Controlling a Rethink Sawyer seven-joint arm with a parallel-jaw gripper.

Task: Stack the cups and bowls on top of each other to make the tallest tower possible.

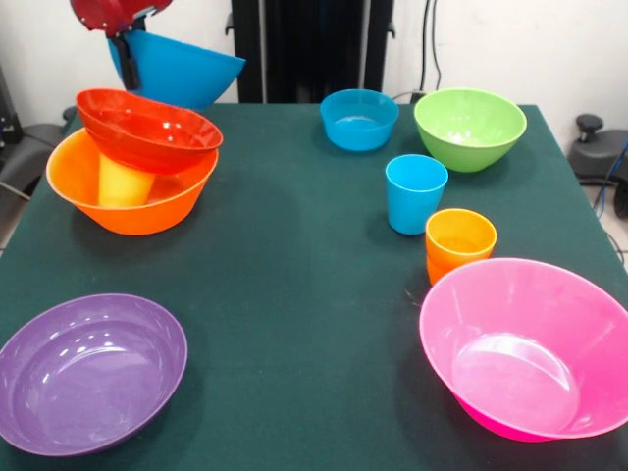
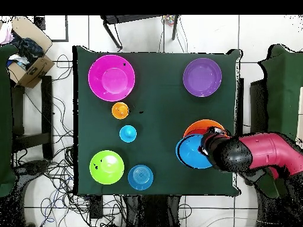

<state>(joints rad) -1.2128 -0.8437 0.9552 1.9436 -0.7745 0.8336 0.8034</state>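
On the green worktop [image 1: 294, 294], front view from the left: a purple bowl [image 1: 88, 373] near the front edge; behind it the big orange bowl [image 1: 132, 186] holds a yellow cup [image 1: 125, 183] and a tilted red-orange bowl [image 1: 147, 130]. Above them the end effector [image 1: 126, 49] is clenched on the rim of a raised blue bowl [image 1: 182, 69]. Rightward stand a small blue bowl [image 1: 359, 119], blue cup [image 1: 415, 193], green bowl [image 1: 469, 128], orange cups [image 1: 459, 243] and pink bowl [image 1: 530, 348].

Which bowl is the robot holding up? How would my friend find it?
Start at the big orange bowl at the table's edge, with a red-orange bowl tilted inside it over a yellow cup. Just above them hangs a blue bowl, gripped at its rim by the end effector. It is the only bowl off the table.
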